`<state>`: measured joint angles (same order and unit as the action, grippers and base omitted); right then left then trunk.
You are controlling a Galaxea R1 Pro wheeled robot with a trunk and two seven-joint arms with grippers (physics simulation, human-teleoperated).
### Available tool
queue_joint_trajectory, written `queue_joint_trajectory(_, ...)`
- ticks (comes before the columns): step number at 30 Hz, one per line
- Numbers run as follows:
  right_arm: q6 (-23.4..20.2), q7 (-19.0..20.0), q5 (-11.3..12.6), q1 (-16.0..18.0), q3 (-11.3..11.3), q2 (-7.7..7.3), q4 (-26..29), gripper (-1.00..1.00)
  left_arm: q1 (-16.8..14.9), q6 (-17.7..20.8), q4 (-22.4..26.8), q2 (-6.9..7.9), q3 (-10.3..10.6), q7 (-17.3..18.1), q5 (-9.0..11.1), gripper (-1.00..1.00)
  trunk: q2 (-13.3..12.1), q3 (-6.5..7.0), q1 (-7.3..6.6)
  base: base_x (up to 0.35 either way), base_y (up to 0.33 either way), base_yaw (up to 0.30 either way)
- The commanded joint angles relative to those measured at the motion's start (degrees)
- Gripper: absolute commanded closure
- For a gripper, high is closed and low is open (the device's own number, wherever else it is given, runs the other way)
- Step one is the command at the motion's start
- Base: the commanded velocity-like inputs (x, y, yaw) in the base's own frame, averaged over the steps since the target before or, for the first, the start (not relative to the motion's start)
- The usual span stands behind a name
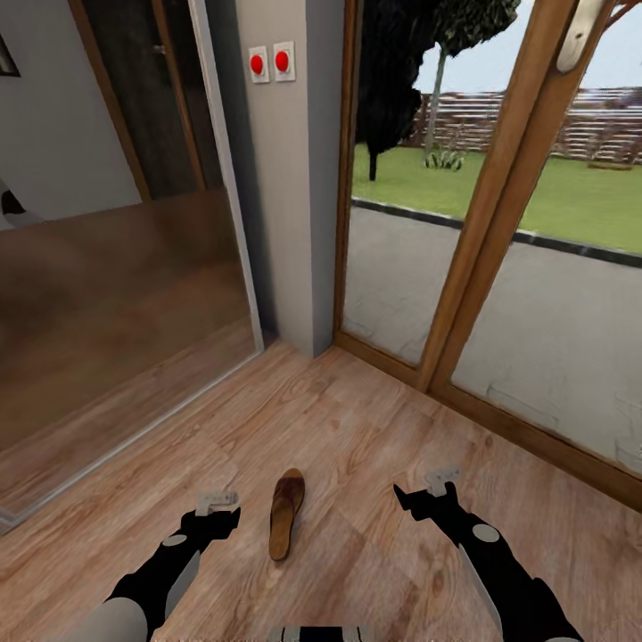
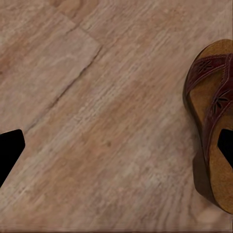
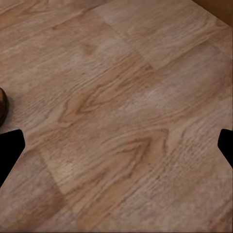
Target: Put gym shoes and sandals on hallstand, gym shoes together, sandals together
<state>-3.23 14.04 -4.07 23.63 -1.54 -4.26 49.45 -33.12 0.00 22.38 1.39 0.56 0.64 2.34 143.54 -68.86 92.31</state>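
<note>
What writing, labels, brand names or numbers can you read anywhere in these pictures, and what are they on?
None: no readable text in any view.
The two red buttons on the wall carry no legible marking.
The sandal on the corridor floor shows a stitched flower pattern on its straps in the left wrist view, but no brand or lettering.
The left pincer and right pincer bear no visible labels.

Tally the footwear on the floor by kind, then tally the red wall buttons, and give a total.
Brown sandal: 1
Gym shoes: 0
Red wall buttons: 2
Total: 3
</note>
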Motion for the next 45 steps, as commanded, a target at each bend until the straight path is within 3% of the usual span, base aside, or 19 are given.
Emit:
queue_joint_trajectory(1,-0.3,0.1,-0.4,0.0,0.0,-0.07,0.1,-1.00,0.0,0.0,0.0,0.02,0.1,0.1,0.2,-1.00,0.0,-0.36,0.01,0.000,0.000,0.000)
queue_joint_trajectory(18,-0.4,0.1,-0.3,0.0,0.0,-0.22,0.1,-1.00,0.0,-0.1,0.0,0.09,0.1,0.1,0.4,-1.00,0.3,-5.66,0.45,0.000,0.000,-0.017)
queue_joint_trajectory(45,-0.5,0.0,-0.3,0.0,0.0,-0.15,0.2,-1.00,0.0,-0.1,0.0,0.00,0.1,0.1,0.1,-1.00,0.6,-13.84,1.14,0.000,0.000,-0.165)
